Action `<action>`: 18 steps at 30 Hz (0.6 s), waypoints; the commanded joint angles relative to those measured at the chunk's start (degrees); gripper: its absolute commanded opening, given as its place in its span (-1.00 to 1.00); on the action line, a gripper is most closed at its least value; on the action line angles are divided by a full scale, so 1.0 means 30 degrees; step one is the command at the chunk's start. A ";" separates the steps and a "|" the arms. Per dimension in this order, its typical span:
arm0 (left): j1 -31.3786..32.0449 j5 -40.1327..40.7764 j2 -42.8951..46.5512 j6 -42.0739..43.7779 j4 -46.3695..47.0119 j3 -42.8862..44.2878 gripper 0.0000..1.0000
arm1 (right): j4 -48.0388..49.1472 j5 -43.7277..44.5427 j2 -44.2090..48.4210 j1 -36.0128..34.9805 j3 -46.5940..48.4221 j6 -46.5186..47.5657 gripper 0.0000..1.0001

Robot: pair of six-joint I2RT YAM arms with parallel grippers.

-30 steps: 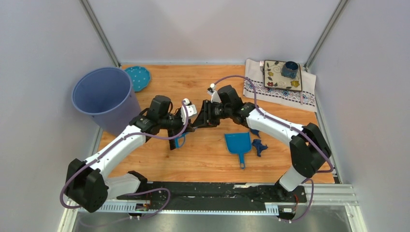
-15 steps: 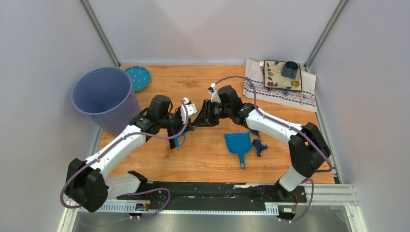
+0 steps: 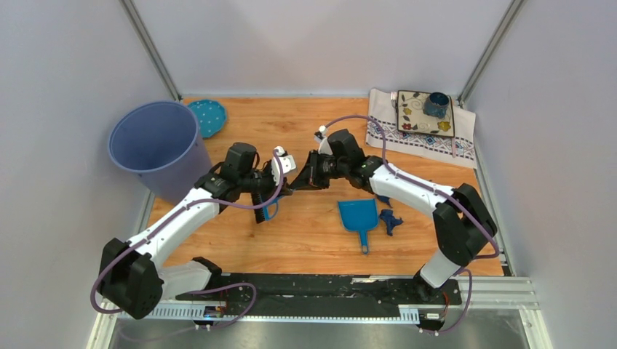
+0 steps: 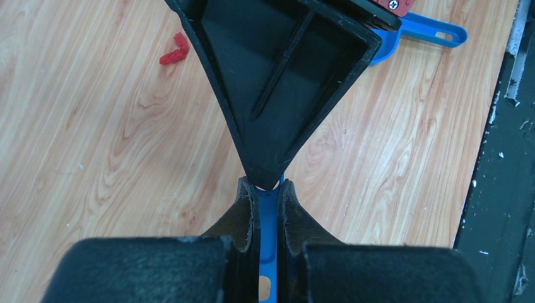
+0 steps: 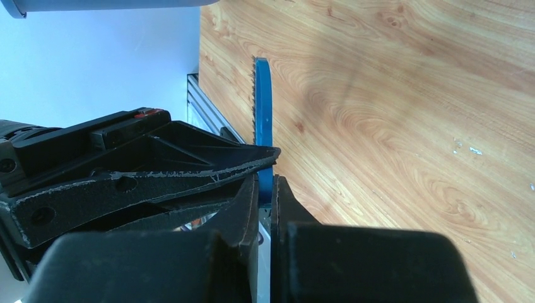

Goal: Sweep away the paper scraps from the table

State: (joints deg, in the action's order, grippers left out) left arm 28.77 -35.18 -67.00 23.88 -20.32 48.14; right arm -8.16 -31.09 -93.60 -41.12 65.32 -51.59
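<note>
- Centrally on the table [image 3: 305,243], one blue tool [image 5: 263,107] is clamped by both the left gripper [image 4: 268,189] and the right gripper [image 5: 265,189].
- Dark blue scraps [image 3: 391,220] are seen well apart, toward the right edge.

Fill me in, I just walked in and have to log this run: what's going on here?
The left hand and the right hand meet mid-table, both closed on one small blue tool, apparently the brush, so it looks like a hand-over. The blue dustpan lies untouched on the table, a dark blue scrap beside it. A red scrap also lies on the wood, not yet swept up.
</note>
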 commanded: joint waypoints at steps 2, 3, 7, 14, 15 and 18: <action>0.0252 -0.1574 0.0508 -0.0138 0.2114 0.0214 -1.00 | 0.0643 0.1133 0.1195 -0.0267 -0.0502 0.0233 -1.00; 0.0252 -0.1691 0.0508 0.0240 0.1969 0.0155 -1.00 | 0.0148 0.1686 0.1491 -0.0267 -0.0504 0.0438 -1.00; 0.0223 -0.1896 0.0654 0.1236 0.1121 -0.0313 -0.20 | -0.1290 0.2336 0.2576 -0.0296 -0.0007 0.1871 -1.00; 0.0223 -0.1459 0.0742 0.3904 0.0472 -0.1572 0.12 | -0.2874 0.2366 0.3193 -0.0471 0.0814 0.2812 -1.00; 0.0252 -0.1109 0.0713 0.4109 0.0560 -0.1661 0.12 | -0.2991 0.2279 0.3193 -0.0501 0.0931 0.2842 -1.00; 0.0223 -0.0784 0.0625 0.4140 0.1058 -0.1808 -0.17 | -0.3080 0.2045 0.3164 -0.0589 0.0991 0.2959 -1.00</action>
State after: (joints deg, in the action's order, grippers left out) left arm 29.56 -38.54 -65.82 32.97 -18.09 43.59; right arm -16.27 -24.84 -85.73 -42.44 65.63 -44.64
